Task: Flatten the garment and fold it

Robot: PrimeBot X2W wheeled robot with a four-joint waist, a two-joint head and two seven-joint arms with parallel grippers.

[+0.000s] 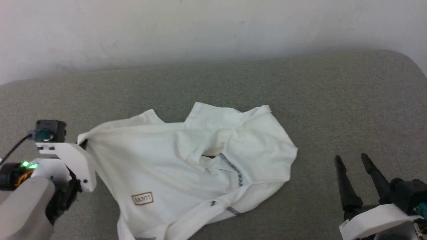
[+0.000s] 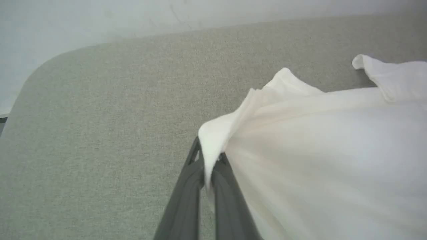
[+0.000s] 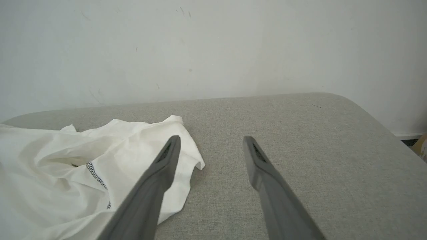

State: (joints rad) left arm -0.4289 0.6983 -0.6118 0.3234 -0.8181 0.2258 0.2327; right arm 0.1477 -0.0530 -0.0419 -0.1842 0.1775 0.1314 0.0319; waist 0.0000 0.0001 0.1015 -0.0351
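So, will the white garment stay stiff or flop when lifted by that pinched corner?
Probably floppy: the garment drapes in soft folds from the corner pinched by the left end effector, so it should sag. Likely light, since the fabric looks thin. Pulled, it may bunch on the textured grey surface rather than slide flat.

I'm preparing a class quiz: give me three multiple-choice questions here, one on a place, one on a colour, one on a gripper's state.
1. Where does the garment lie? A) on the grey padded surface B) in a basket C) on a wooden floor
2. The logo patch has an outline that is: A) blue B) brown C) green
3. The left gripper is: A) open, clear of cloth B) holding a cup C) shut on the garment
Answers: 1 A, cloth spreads across the grey padding; 2 B, brown border on white; 3 C, it pinches a cloth fold.
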